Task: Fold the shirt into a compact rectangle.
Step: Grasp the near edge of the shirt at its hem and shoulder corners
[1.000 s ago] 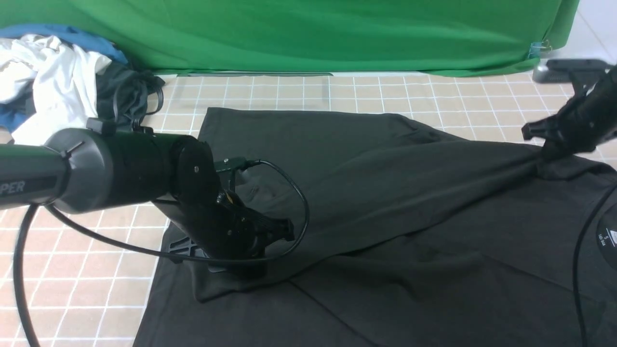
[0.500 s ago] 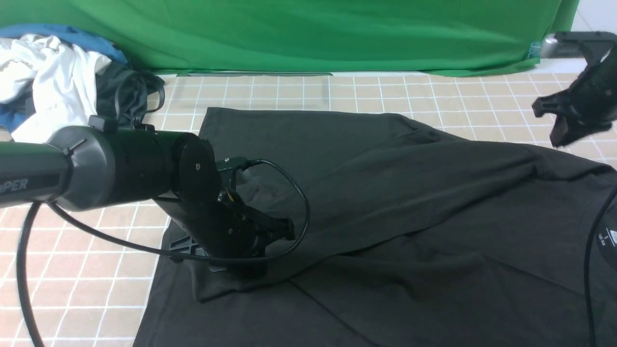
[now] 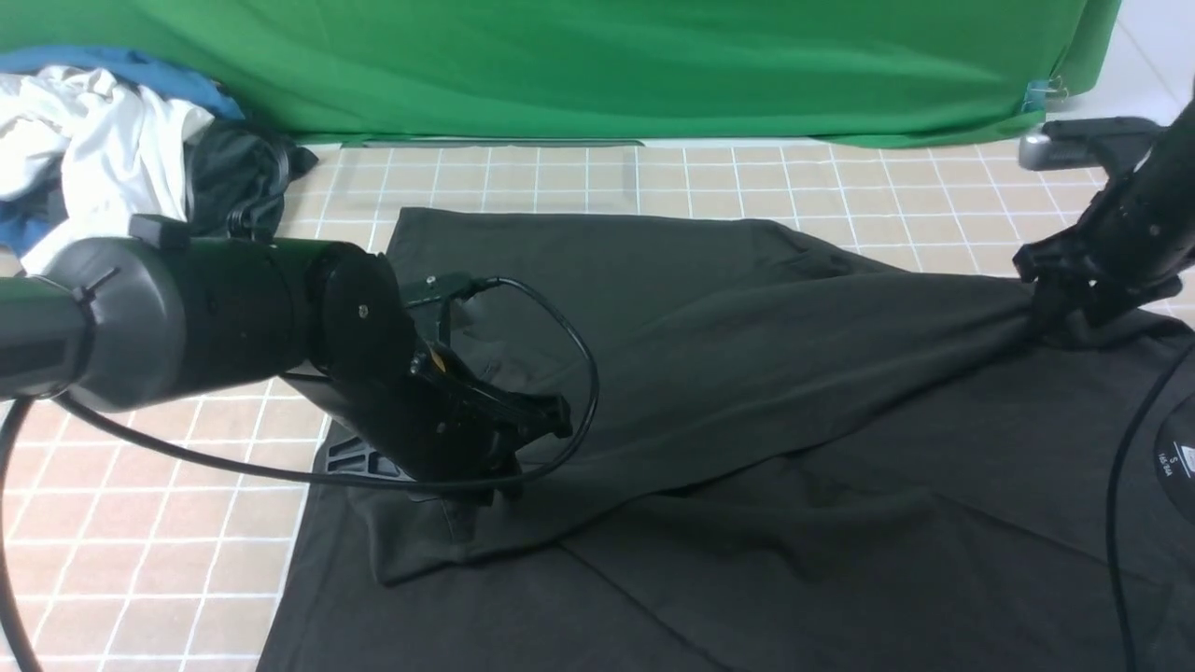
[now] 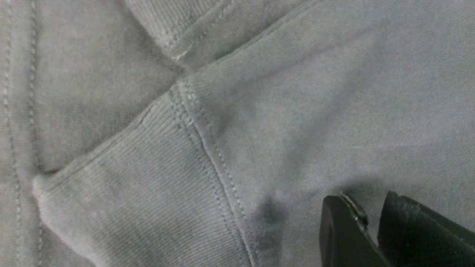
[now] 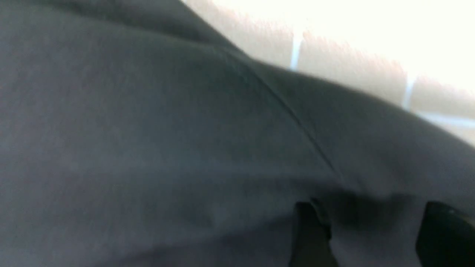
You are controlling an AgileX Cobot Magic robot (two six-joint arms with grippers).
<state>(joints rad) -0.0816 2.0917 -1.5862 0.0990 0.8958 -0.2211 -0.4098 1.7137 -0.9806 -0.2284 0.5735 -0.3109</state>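
Note:
The black shirt [image 3: 747,373] lies spread over the tiled tabletop, with a long fold running from its left sleeve to the right shoulder. My left gripper [image 3: 485,485] points down at the sleeve end. In the left wrist view its jaws [image 4: 369,207] stand almost together, with nothing between them, near the ribbed cuff [image 4: 148,185]. My right gripper [image 3: 1050,313] sits on the fold's right end. Its jaws [image 5: 374,226] stand wide apart, astride the cloth [image 5: 148,129]. A neck label [image 3: 1174,457] shows at the right edge.
A pile of white, blue and dark grey clothes [image 3: 112,159] lies at the back left. A green backdrop [image 3: 607,65] closes off the far side. Bare tabletop [image 3: 168,523] shows left of the shirt. Cables hang from the left arm [image 3: 579,373] and the right arm [image 3: 1120,485].
The right gripper let go, rose off the shirt, then came back down onto the fold with its jaws wider. The left arm has lifted a little without the sleeve.

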